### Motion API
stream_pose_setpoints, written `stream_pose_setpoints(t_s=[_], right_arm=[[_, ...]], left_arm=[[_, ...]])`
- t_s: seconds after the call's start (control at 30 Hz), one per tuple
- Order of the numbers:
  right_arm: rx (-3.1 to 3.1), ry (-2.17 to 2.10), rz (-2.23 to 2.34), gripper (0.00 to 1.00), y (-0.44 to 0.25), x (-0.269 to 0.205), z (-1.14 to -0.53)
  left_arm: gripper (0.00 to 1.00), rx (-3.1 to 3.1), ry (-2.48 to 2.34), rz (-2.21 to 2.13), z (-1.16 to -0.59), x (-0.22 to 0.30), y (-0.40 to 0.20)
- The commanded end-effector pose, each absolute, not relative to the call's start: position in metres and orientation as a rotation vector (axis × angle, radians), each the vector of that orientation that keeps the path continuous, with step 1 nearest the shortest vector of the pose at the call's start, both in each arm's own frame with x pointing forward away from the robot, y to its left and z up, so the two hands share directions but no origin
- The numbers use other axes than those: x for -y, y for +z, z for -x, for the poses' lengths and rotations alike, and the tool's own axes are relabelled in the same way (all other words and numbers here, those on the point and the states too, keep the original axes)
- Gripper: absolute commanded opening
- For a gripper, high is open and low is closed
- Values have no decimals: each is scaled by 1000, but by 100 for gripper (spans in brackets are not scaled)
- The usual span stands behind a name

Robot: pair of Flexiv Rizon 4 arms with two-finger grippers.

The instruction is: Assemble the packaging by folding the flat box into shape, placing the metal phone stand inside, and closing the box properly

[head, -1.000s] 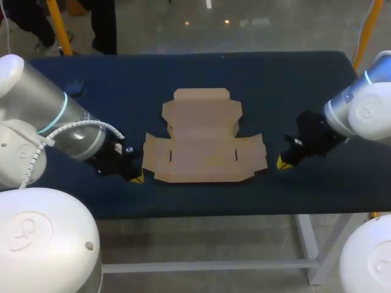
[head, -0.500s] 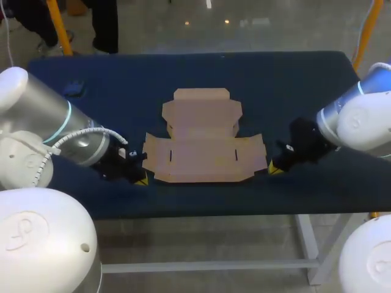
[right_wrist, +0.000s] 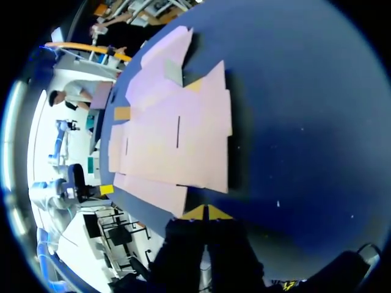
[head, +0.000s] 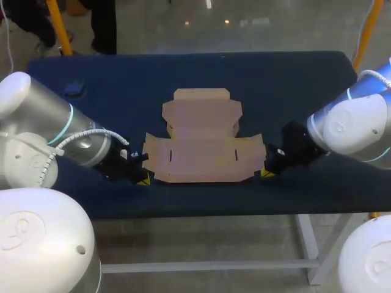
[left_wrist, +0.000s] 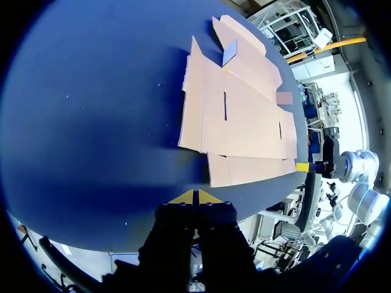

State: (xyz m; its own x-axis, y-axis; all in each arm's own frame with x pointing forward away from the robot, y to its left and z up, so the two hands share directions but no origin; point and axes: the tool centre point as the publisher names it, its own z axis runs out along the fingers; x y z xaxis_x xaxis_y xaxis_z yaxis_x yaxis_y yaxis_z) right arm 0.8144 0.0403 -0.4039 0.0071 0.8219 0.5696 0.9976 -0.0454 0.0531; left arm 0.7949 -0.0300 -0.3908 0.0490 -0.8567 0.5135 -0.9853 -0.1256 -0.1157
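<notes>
While the flat box [head: 204, 143] lies between them, the left claw [head: 142, 180] and right claw [head: 266, 173], tips pressed together, seem placed to wedge under its side flaps.

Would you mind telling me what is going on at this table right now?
A cardboard box lies flat and unfolded on the table. The left gripper sits low beside the box's near left corner, and the right gripper sits by its near right corner. Both have their fingers shut and hold nothing. It is hard to tell whether either tip touches the cardboard. No large flap is raised, so folding has not begun.
</notes>
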Motion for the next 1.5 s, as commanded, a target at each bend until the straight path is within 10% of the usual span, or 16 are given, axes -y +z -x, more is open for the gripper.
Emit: stream_pose_setpoints(t_s=[0.03, 1.5], right_arm=[[1866, -662, 1917, 0, -408, -41, -816], [1863, -682, 1883, 0, -417, -60, -820]], left_arm=[[0, 1867, 685, -2060, -802, 30, -399], [0, 1877, 637, -1991, -822, 38, -410]])
